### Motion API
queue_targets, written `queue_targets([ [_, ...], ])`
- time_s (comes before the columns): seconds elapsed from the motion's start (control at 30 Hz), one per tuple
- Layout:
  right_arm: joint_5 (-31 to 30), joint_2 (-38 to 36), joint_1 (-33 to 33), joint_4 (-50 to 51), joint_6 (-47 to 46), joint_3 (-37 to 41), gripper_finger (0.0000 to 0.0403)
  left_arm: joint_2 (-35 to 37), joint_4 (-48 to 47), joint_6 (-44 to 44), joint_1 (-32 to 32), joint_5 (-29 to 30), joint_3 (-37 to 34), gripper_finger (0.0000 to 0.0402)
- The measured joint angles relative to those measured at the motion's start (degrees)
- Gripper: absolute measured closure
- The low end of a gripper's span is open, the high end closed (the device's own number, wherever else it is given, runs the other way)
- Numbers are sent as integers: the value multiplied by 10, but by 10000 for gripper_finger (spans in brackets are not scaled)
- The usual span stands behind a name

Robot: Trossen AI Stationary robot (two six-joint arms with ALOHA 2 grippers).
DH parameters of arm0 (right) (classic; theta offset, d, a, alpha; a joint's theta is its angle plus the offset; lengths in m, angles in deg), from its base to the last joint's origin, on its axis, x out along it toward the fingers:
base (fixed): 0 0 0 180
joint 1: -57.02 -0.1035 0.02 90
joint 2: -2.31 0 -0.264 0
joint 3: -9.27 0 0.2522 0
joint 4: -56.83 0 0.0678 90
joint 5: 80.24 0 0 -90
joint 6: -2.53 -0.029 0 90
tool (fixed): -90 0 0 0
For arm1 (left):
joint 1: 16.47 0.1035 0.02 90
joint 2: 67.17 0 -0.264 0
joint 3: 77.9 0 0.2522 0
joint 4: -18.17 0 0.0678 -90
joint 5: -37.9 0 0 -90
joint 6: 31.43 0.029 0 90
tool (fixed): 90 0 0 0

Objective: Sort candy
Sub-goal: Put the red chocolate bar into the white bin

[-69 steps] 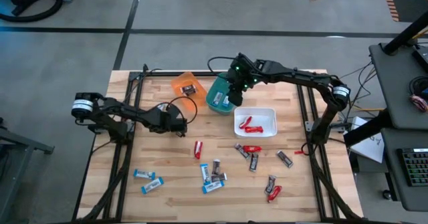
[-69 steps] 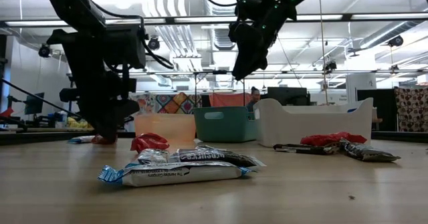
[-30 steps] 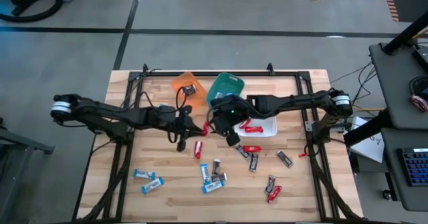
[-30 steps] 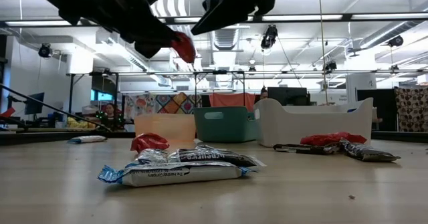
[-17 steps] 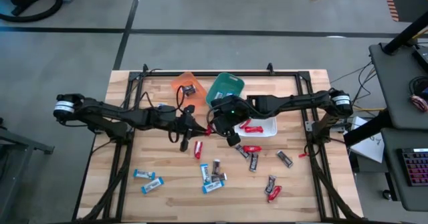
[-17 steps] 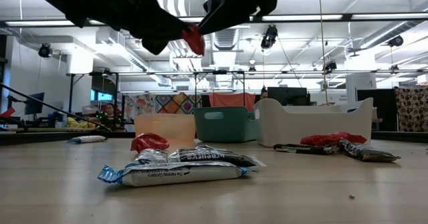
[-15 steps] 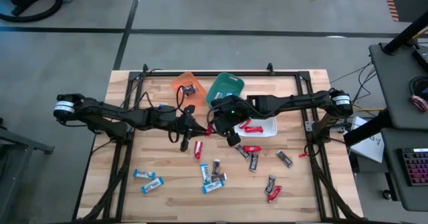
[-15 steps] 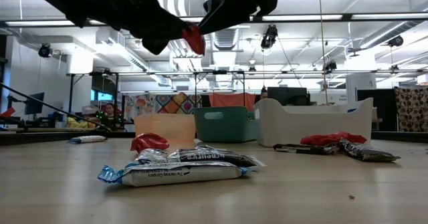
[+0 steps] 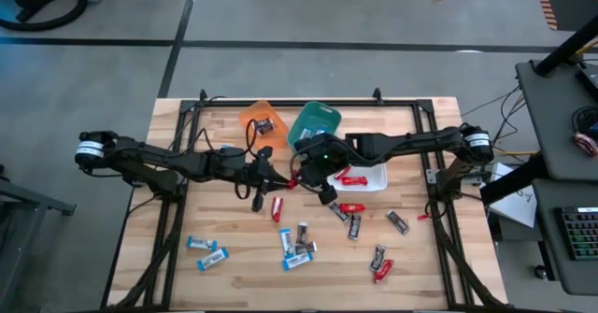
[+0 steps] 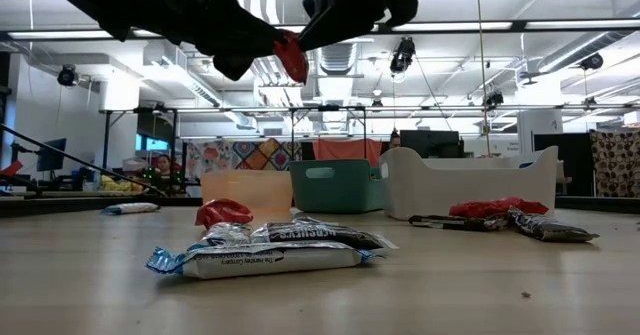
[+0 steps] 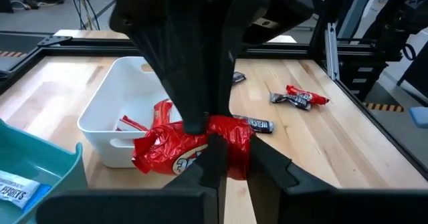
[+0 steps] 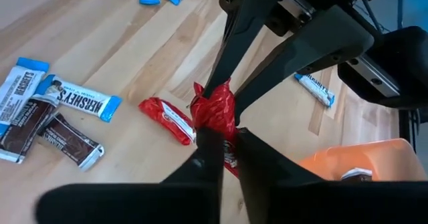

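A red wrapped candy point(image 9: 291, 179) hangs in the air over the middle of the table, between my two grippers. My left gripper point(image 9: 283, 181) reaches in from the table's left and is shut on it. My right gripper point(image 9: 301, 176) reaches in from the right and is shut on the same candy. The low view shows the candy point(image 10: 290, 55) high above the tabletop. More candy lies flat on the wood: a red one point(image 9: 277, 208), a mixed cluster point(image 9: 299, 243), blue ones point(image 9: 206, 250) and dark ones point(image 9: 355, 225). My left gripper pinches one crumpled end of the red candy point(image 11: 231, 154) between its two fingers, coming from the table's left. The candy is lifted clear of the table. My right gripper pinches the other end of the same wrapper point(image 12: 215, 120) between its two fingers point(image 12: 208, 150), coming from the table's right, opposite the left fingers point(image 12: 231, 63). The candy stays bunched between the two holds, clear of everything.
An orange bin point(image 9: 252, 117) with a dark candy, a teal bin point(image 9: 316, 126) and a white bin point(image 9: 374, 176) with red candy stand at the far middle. Loose candy covers the near middle and near right. A black frame runs along the table's edges.
My left gripper has carried the red candy a little toward the table's right and slightly up, to the fingers of my right gripper, which has moved toward the near side to meet it. The candy stays clear of the table.
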Motion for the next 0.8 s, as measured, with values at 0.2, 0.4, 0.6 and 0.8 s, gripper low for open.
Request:
queue_targets([
  [0.2, 0, 0, -1, 1, 8, 0, 393, 0, 0, -8, 0, 1, 0, 371],
  [0.4, -2, -4, -1, 39, 1, -3, 394, 1, 8, -10, 1, 4, 1, 335],
  [0.6, -64, -11, -1, 134, -18, -26, 394, 1, -4, -3, 3, 4, 1, 300],
  [0.8, -136, -25, 12, 302, -132, -40, 394, 1, -44, -4, 3, 5, 1, 290],
])
